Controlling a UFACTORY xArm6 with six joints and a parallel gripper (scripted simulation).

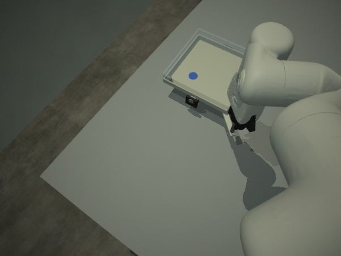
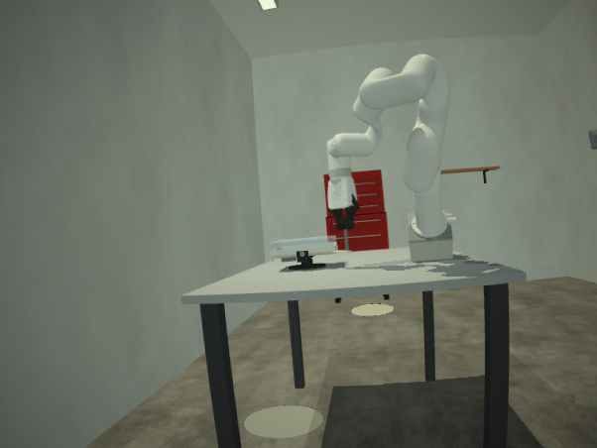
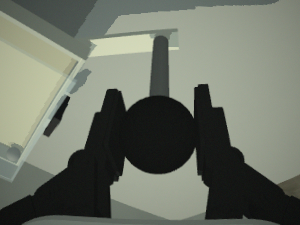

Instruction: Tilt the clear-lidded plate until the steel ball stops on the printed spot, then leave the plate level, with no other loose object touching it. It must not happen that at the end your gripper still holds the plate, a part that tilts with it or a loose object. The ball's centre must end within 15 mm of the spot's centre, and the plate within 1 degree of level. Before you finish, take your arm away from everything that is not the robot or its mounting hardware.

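The clear-lidded plate (image 1: 207,68) sits on a black pivot mount (image 1: 191,101) on the grey table. The blue printed spot (image 1: 193,76) lies near the plate's left corner. The steel ball (image 1: 169,78) rests in that left corner against the rim, apart from the spot; it also shows in the wrist view (image 3: 12,153). My gripper (image 1: 241,124) stands over the plate's near right corner, shut on the black round knob (image 3: 159,136) of a handle. The handle's stem (image 3: 159,68) runs down to a tab (image 3: 133,44) on the plate. From the side, the plate (image 2: 302,245) looks close to level.
The arm's base (image 2: 430,248) stands on the table to the right of the plate. The table's left edge (image 1: 119,82) runs close to the plate. A red drawer cabinet (image 2: 364,208) and a wall shelf (image 2: 468,169) stand behind the table.
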